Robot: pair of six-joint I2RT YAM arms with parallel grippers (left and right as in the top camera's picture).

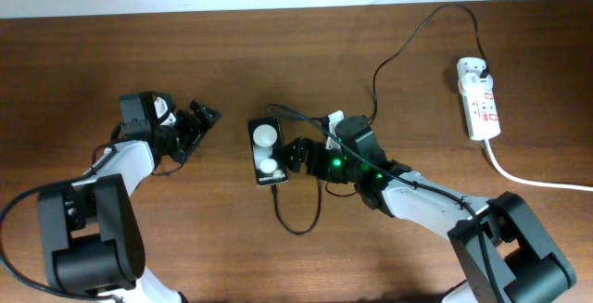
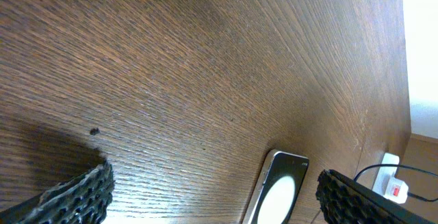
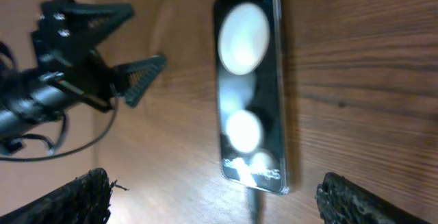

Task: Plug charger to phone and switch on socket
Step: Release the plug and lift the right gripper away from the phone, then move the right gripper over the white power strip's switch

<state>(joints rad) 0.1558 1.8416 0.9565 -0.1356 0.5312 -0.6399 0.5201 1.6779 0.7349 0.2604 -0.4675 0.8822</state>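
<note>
Ribbed fingertips (image 3: pixel 82 196) of my right pincer (image 1: pixel 298 157) frame the bottom of the right wrist view, spread wide and grasping nothing. Just ahead of them, between the two fingers, the phone (image 3: pixel 250 80) lies flat on the desk (image 1: pixel 185 53), screen up. At the phone's lettered end the charger (image 1: pixel 374 85) meets the case. Its connector looks seated, though the joint is too small and blurred to confirm. From there the cable loops back past the pincer, runs by my right arm and goes well away to the socket (image 1: pixel 480 99), where its plug (image 1: pixel 484 65) sits at the far end. My left pincer (image 1: pixel 199 122) is likewise released and empty, facing the phone from the opposite side, near but apart.

Judgement: the plugging step appears complete, and switching on is the step in hand. The next move calls for drawing the right pincer back clear of the cable loop, carrying it across to the socket, and pressing the red switch (image 2: pixel 395 191) with one fingertip.
</note>
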